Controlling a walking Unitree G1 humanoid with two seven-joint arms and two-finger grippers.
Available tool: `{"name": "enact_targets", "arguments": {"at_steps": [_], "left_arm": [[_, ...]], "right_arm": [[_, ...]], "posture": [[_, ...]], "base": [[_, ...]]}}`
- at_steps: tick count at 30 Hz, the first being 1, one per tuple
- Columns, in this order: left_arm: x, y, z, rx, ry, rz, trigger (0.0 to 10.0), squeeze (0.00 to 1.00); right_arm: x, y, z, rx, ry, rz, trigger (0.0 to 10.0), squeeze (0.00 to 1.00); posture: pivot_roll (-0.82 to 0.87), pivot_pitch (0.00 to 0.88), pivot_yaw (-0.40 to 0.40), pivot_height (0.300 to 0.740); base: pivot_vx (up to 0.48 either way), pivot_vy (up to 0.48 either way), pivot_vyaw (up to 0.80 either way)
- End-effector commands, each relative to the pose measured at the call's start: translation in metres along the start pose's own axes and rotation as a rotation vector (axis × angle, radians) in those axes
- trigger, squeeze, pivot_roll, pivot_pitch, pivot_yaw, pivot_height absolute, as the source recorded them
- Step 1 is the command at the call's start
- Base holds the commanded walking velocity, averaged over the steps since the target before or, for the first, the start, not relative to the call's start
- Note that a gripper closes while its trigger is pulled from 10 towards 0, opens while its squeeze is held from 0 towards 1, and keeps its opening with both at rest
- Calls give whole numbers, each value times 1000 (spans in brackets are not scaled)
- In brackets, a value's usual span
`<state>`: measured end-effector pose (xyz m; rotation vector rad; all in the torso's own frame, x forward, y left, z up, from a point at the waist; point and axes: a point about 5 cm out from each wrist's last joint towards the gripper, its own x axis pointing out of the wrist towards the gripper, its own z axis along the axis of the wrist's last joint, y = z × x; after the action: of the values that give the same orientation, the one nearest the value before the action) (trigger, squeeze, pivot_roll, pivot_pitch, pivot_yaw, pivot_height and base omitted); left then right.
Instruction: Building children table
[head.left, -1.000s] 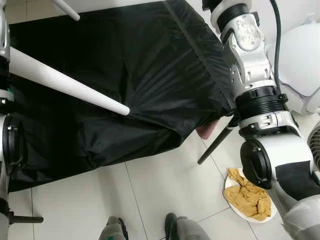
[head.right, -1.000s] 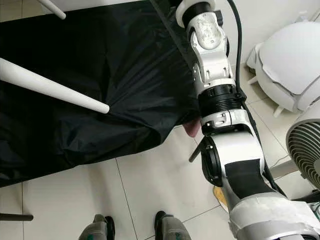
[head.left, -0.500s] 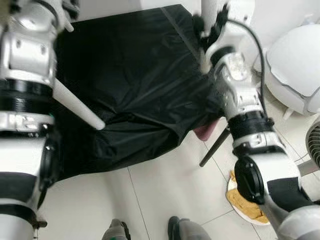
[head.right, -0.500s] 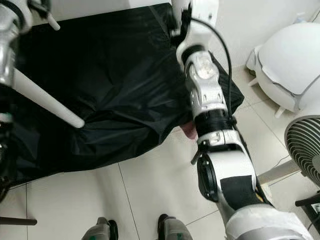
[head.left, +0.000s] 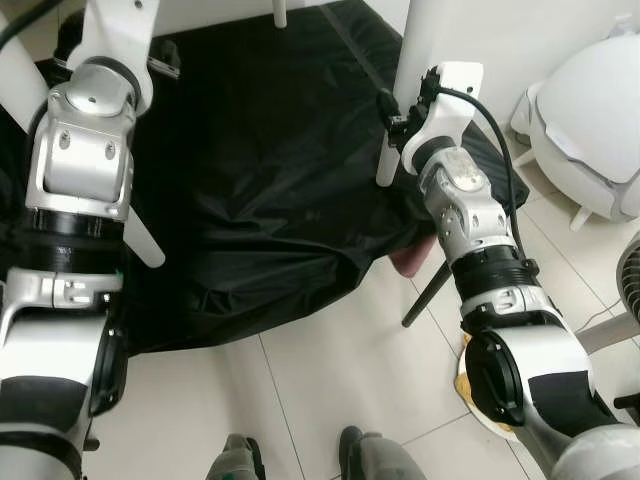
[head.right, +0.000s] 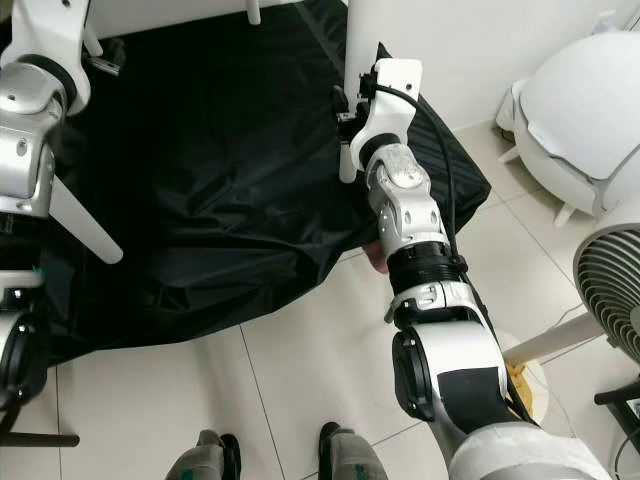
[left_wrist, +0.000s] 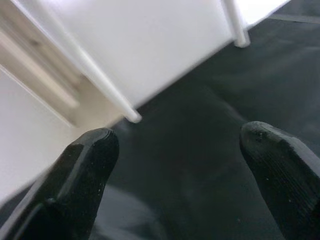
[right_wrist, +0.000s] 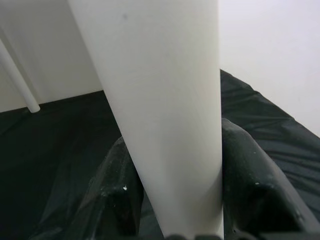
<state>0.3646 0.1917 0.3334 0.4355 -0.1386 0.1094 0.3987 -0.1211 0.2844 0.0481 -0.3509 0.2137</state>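
Tapered white table legs are what we have to work with: rigid, smooth and probably light each on its own, though the whole small white children's table (left_wrist: 150, 55) will be bulkier and prone to swing if lifted by one leg. We judge the painted surface slippery, so a hold on the thicker upper part, close to the tabletop, should give better control than one near the thin tip.

Our right gripper (right_wrist: 172, 200) has its two black fingers (right_wrist: 252, 185) pressed against either side of the near white leg (head.left: 408, 90), pinching it a little above its foot. That foot hangs just over the crumpled black plastic sheet (head.left: 270, 200) spread over another table. Our left gripper (left_wrist: 190, 160) is spread wide and holds nothing; beyond its fingertips (left_wrist: 87, 165) lie the underside of the table and two slimmer far legs above the same black sheet, near but not touching. Another white leg (head.right: 85, 225) slants down beside our left forearm.

Half a second ago the right arm reached up past the sheet with no leg visible at the gripper, and the left forearm was blurred in motion. Now the upright leg is clearly in the right gripper's hold, and the slanted leg lies closer to our left arm.
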Motion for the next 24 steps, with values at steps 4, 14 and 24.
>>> {"name": "enact_targets", "arguments": {"at_steps": [4, 14, 24], "left_arm": [[-13, 19, -37, -50, 86, 37, 10000, 0], [-29, 6, -35, -106, 12, -94, 10000, 0], [-70, -18, -47, -257, -153, -425, 10000, 0]], "right_arm": [[-18, -37, -20, 17, 62, -125, 10000, 86], [-33, -32, -13, 21, -45, -48, 10000, 1000], [-83, -29, -22, 9, -187, 56, 10000, 0]], "posture": [[99, 212, 40, 740], [102, 222, 31, 740], [103, 238, 26, 740]], "base": [[0, 0, 0], [0, 0, 0], [0, 0, 0]]}}
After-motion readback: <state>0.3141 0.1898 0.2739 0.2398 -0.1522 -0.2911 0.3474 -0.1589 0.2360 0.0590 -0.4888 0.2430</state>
